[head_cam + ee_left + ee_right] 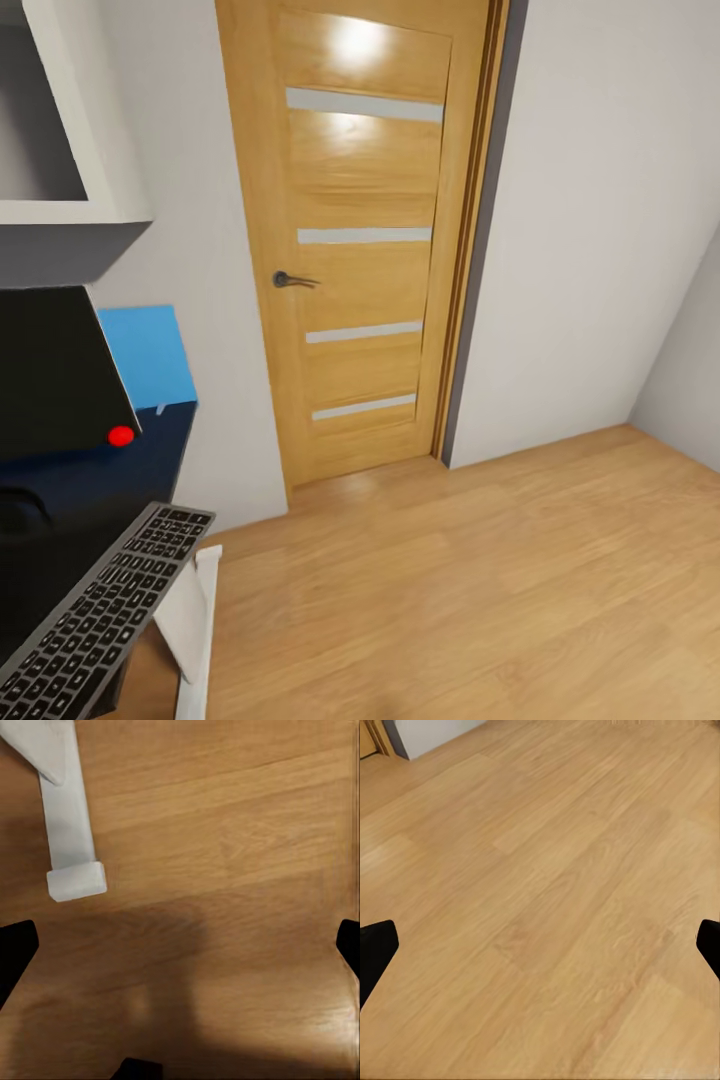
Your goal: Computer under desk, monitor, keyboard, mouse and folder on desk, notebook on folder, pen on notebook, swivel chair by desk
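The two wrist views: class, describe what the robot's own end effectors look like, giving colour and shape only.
In the left wrist view, the left end effector shows as two plain black fingertips at opposite edges of the picture, over wood floor. The right end effector looks the same: black, blunt fingertips, unmarked. No cables or markings are visible.

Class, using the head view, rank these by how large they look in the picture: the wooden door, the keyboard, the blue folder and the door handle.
1. wooden door
2. keyboard, near the camera, so it looks enlarged
3. blue folder, partly hidden by the monitor
4. door handle
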Robot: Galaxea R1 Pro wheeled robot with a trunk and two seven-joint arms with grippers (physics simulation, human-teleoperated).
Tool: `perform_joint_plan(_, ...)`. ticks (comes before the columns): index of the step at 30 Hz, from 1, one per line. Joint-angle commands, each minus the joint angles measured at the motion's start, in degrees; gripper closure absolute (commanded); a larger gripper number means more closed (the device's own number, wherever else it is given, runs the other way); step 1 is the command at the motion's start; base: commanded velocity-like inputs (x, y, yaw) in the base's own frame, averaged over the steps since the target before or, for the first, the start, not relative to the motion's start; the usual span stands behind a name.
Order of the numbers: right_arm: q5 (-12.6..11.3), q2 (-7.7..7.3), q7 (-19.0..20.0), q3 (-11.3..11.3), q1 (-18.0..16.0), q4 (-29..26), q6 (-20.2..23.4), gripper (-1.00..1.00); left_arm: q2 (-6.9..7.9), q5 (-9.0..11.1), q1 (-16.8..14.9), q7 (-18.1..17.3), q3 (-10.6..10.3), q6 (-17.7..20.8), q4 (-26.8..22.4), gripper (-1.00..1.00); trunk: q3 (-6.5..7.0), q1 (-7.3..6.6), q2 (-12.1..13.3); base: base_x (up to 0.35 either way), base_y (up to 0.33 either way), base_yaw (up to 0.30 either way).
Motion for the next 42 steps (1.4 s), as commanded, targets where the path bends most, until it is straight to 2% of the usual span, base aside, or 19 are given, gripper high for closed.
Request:
perform_joint_plan(1, -0.1, -0.02, -0.1, 0.1, 0.0, 0.1, -0.1, -1.00, 0.01, 0.5, -0.1, 0.3, -0.5, -0.2, -0.1, -1.00, -0.06, 0.02, 0.0, 0.273, -0.223, 0.000)
perform_joint_plan(24, 0.0, 0.05, -0.1, 0.1, 0.0, 0.2, 0.1, -1.00, 0.01, 0.5, -0.1, 0.3, -0.5, 0.0, -0.1, -1.00, -0.06, 0.02, 0.0, 0.267, -0.232, 0.000)
perform_joint_plan(28, 0.0, 0.81, -0.1, 0.1, 0.0, 0.2, -0.1, -1.00, 0.01, 0.5, -0.1, 0.3, -0.5, -0.1, -0.1, -1.00, -0.06, 0.02, 0.0, 0.264, -0.237, 0.021)
perform_joint_plan(35, 0.0, 1.35, -0.1, 0.2, 0.0, 0.2, -0.2, -1.00, 0.01, 0.5, -0.1, 0.3, -0.4, -0.4, -0.1, -1.00, -0.06, 0.02, 0.0, 0.218, -0.203, 0.220)
perform_joint_plan(42, 0.1, 1.41, -0.1, 0.2, -0.1, 0.3, 0.2, -1.00, 0.17, 0.5, -0.1, 0.3, -0.3, -2.0, 0.0, -1.00, -0.06, 0.02, 0.0, 0.020, -0.019, 0.270)
